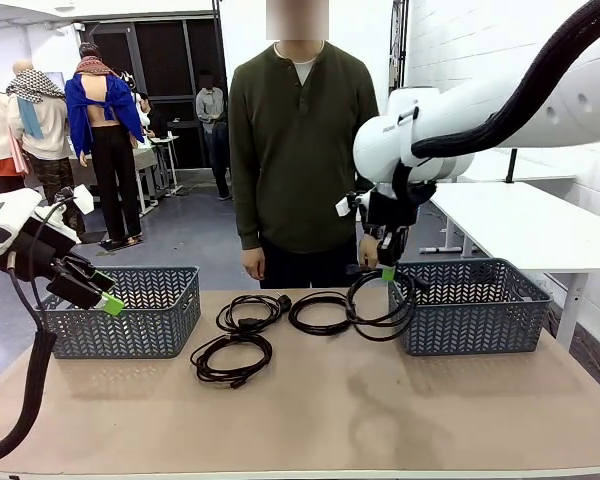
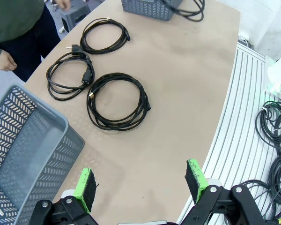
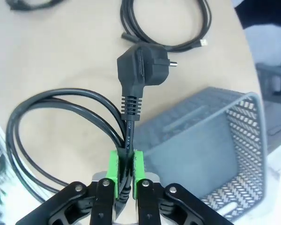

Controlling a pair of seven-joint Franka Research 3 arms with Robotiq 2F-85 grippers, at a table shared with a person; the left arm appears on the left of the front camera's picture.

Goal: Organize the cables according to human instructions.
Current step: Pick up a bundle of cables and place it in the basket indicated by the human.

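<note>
Nearest us the tabletop (image 1: 380,420) lies bare to its front edge. At far left our left gripper (image 2: 140,183) hovers, jaws spread wide, beside the left basket (image 1: 130,320). At mid right our right gripper (image 3: 125,171) pinches a power cord (image 3: 138,70), whose coil hangs against the near corner of the right basket (image 1: 480,310). Three coiled cables (image 1: 230,358) lie between the baskets.

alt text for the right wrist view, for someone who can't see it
The right gripper is shut on a coiled black power cable just below its round plug, which points up the frame. Beneath it are the tan table and, to the right, a grey mesh basket. A second coiled black cable lies at the top.
</note>
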